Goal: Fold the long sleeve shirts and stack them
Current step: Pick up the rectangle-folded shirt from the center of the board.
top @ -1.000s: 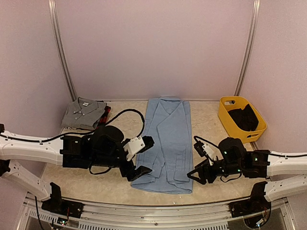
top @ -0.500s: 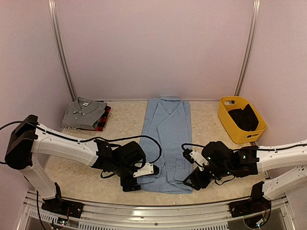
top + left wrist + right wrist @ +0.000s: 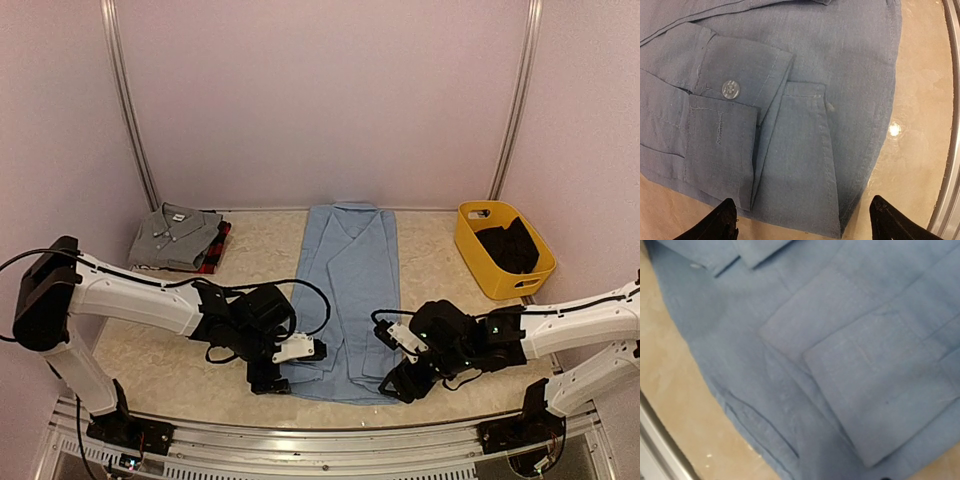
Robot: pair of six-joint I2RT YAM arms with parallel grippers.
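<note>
The light blue shirt (image 3: 350, 280) lies flat mid-table, folded long and narrow, collar at the far end. The left wrist view shows its near hem and a buttoned cuff (image 3: 730, 89). My left gripper (image 3: 283, 368) is open at the shirt's near left corner, its fingertips (image 3: 725, 222) wide apart either side of the hem (image 3: 815, 200). At the near right corner my right gripper (image 3: 397, 378) hangs low and open; its wrist view shows only flat blue cloth (image 3: 840, 340), nothing pinched. The grey shirt (image 3: 175, 235) sits folded at the back left on the plaid one (image 3: 222, 240).
A yellow basket (image 3: 472, 245) with dark cloth (image 3: 510, 248) inside stands at the back right. The table's metal front rail (image 3: 952, 150) runs just beyond the shirt's hem. White walls and two upright posts close the back.
Both arms have lowered at the blue shirt's near corners; the left gripper came down further than the right. The shirt has not moved.
</note>
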